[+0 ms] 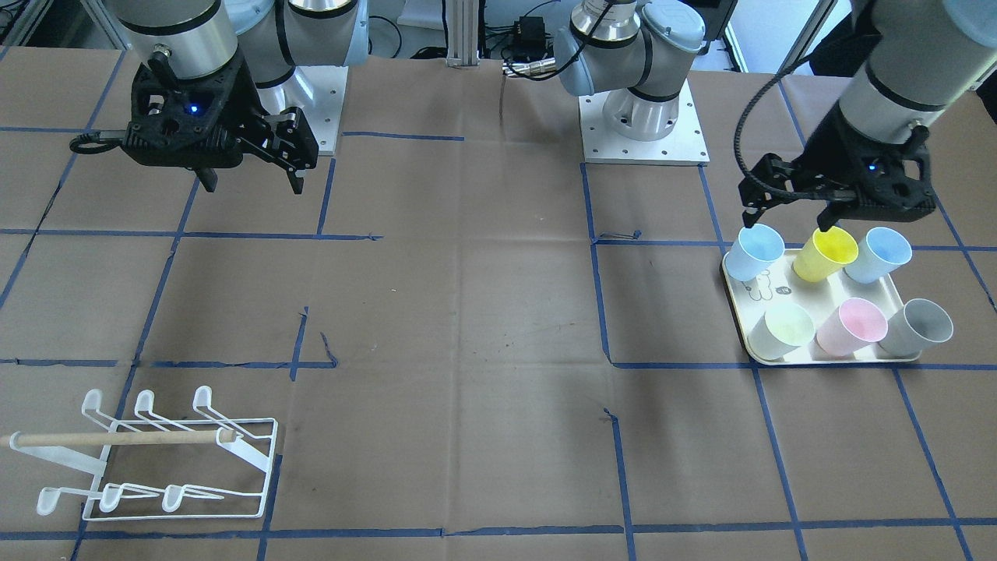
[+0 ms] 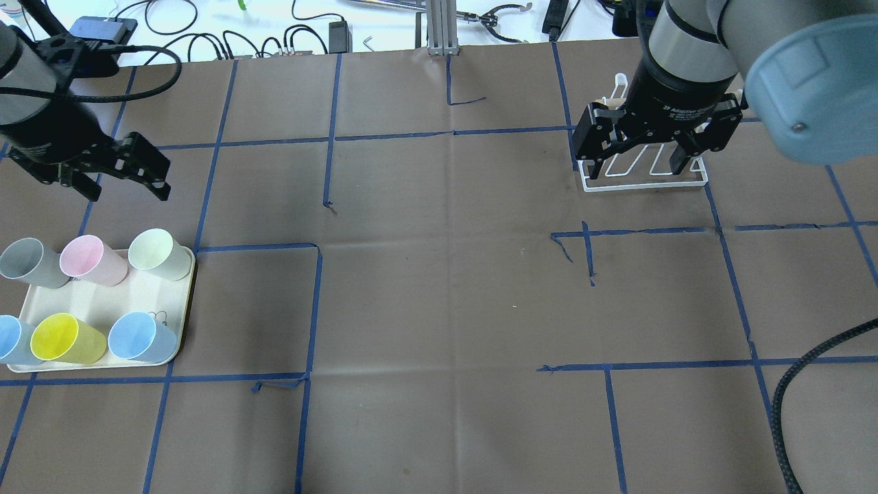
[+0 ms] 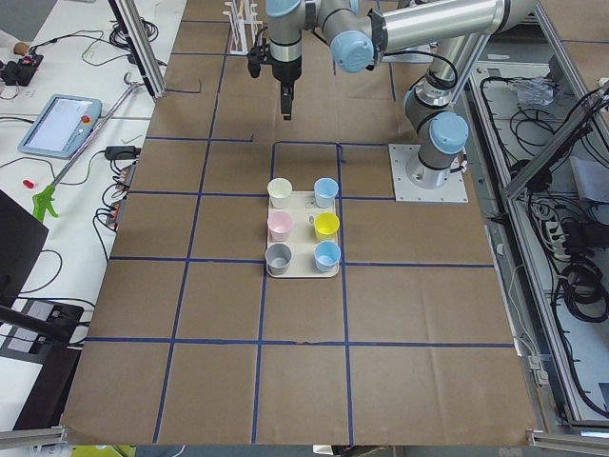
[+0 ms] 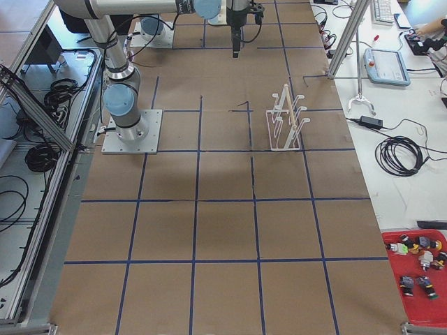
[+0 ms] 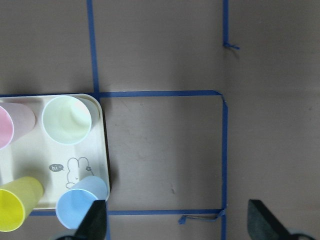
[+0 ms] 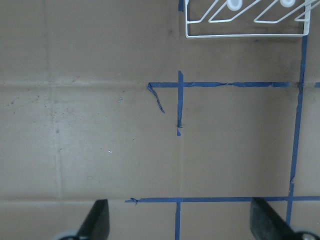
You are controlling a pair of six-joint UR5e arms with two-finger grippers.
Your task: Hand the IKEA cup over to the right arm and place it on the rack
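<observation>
Going by the overhead view, left side first. Up at 10 o'clock over the brown tabletop: the left end effector, fingers spread wide apart, gripping nothing. Just below it, at 8 o'clock: a cream tray with six cups standing open side up, in two rows. Far row: grey cup, pink cup, pale green cup. Near row: edge blue cup, half cut off by the picture's side, then yellow cup, then second blue cup. All six apart from the fingers. Way over at 2 o'clock: the right end effector, fingers spread wide too, gripping nothing, hanging over bare tabletop to the side of the white wire rack. Rack resting on the tabletop, well apart from the tray, with a wooden bar across it.
</observation>
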